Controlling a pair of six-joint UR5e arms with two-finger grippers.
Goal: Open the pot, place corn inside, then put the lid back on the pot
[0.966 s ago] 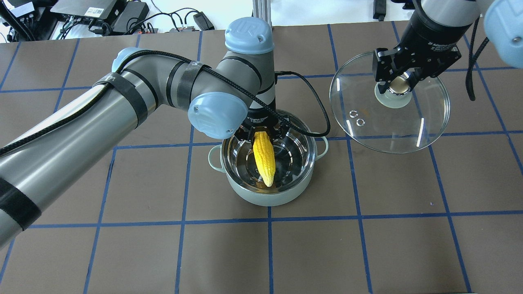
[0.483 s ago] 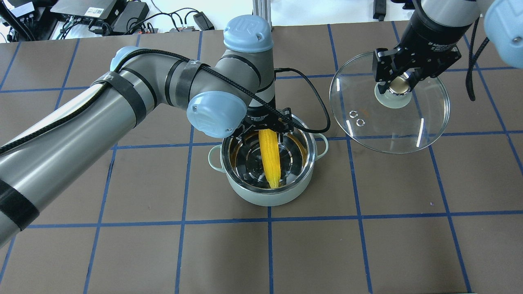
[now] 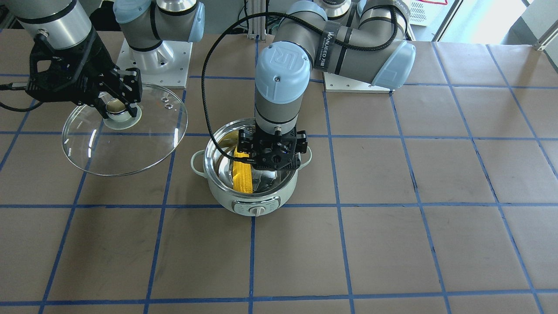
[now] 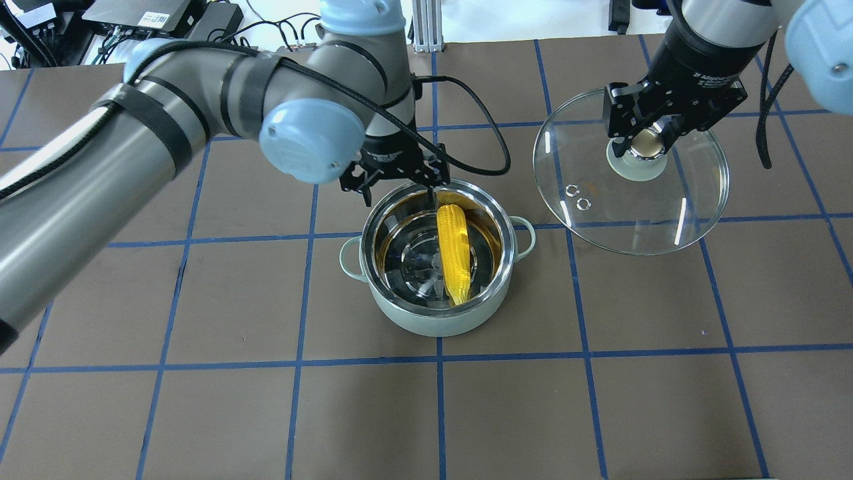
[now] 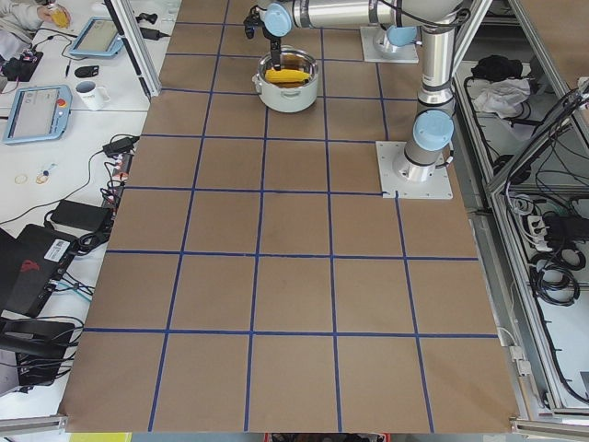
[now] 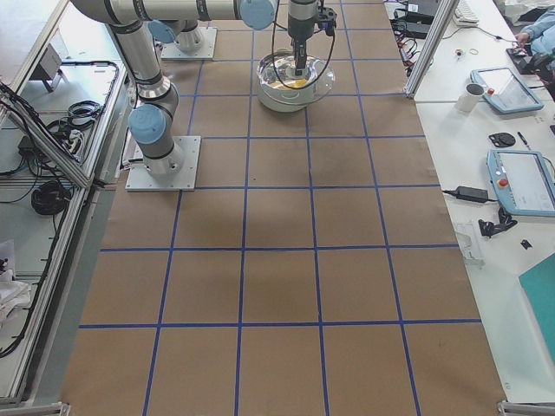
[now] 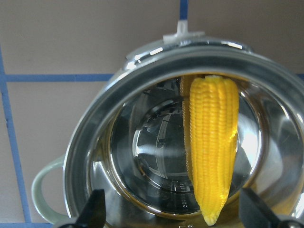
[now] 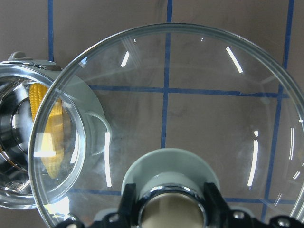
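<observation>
The mint-green pot (image 4: 426, 323) stands open mid-table, its knob panel (image 3: 258, 211) facing the front camera. The yellow corn (image 4: 454, 257) lies inside it, leaning along the steel wall; the left wrist view shows it (image 7: 213, 147) free of my fingers. My left gripper (image 4: 400, 193) is open and empty above the pot's far rim; its fingertips (image 7: 92, 211) show wide apart. My right gripper (image 4: 643, 141) is shut on the gold knob of the glass lid (image 4: 633, 207) and holds it in the air to the pot's right. The lid (image 3: 126, 144) is roughly level.
The brown table (image 4: 200, 400) has blue tape grid lines. The left arm's black cable (image 4: 493, 153) loops beside the pot's far rim. Electronics and cables (image 4: 160, 20) lie beyond the table's far edge. The arm bases (image 3: 152, 56) stand behind the pot.
My left gripper let go of the corn, opened, and drew up and back from over the pot. The corn settled inside the pot. The right gripper with the lid barely moved.
</observation>
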